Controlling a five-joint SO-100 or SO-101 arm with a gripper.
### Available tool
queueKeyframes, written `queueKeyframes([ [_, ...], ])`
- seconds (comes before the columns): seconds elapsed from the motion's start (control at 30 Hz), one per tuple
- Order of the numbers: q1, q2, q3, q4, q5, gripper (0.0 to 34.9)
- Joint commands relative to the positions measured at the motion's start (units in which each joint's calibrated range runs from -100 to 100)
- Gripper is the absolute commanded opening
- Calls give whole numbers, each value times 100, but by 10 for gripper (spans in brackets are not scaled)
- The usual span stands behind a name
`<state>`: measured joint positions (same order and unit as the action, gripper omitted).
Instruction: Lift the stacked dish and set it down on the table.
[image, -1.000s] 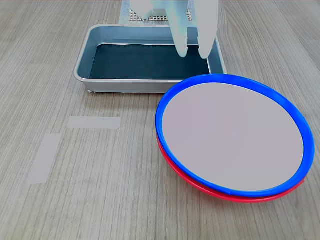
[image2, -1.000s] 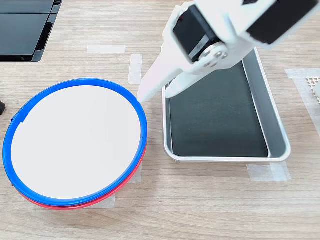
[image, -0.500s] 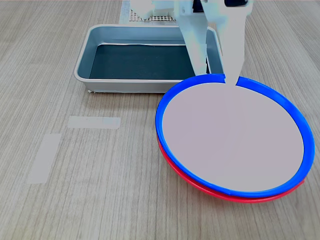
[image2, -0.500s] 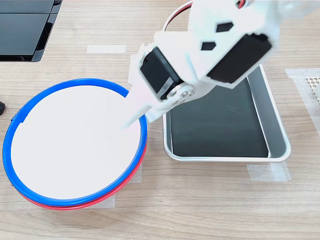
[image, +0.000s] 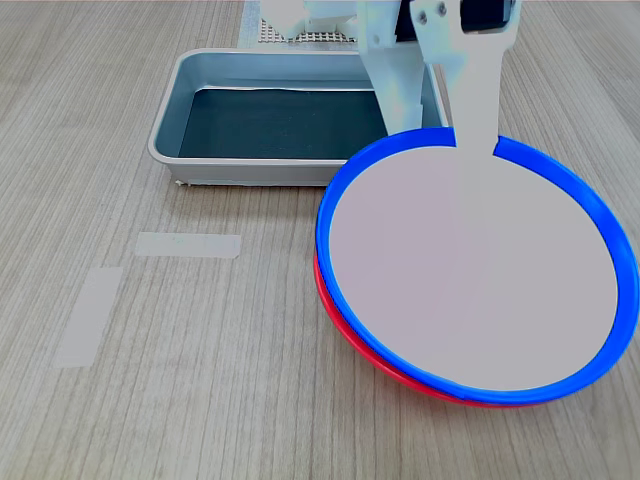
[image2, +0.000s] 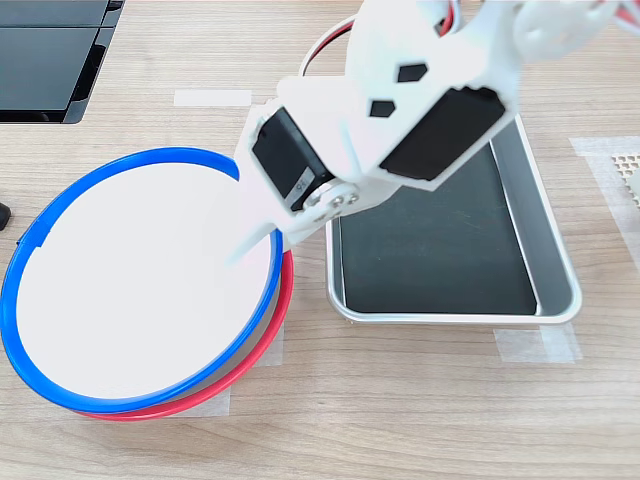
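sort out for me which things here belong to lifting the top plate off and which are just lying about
Part of the job:
- blue-rimmed plate, being gripped at its far rim
- gripper
- table, where the plate goes

Just lying about:
- red-rimmed plate underneath
- grey metal tray
- tape strips
- black panels in the second exterior view's top left corner

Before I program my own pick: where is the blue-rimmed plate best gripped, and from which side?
By the rim of the blue-rimmed plate on the edge nearest the metal tray, coming from the tray side. It is shallow and nested in the red-rimmed plate, so only the thin raised lip offers purchase; the gripper straddles it there.
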<state>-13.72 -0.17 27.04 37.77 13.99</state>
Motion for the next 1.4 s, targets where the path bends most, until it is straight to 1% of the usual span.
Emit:
queueKeyframes([
  [0.0, 21, 64, -360, -132, -20, 175],
  [0.37, 12, 704, -797, -240, -88, 175],
  [0.5, 12, 883, -952, -240, -88, 168],
  [0.57, 21, 959, -1025, -240, -83, 157],
  [0.63, 21, 1002, -1088, -231, -78, 140],
  [0.73, 31, 994, -1088, -223, -73, 55],
  [0.77, 31, 951, -1088, -198, -78, 3],
  [1.07, 21, -13, -542, -116, -361, 1],
  [1.23, 40, -721, -23, -273, -508, 0],
  [1.37, 181, -1275, 204, -363, -684, 0],
])
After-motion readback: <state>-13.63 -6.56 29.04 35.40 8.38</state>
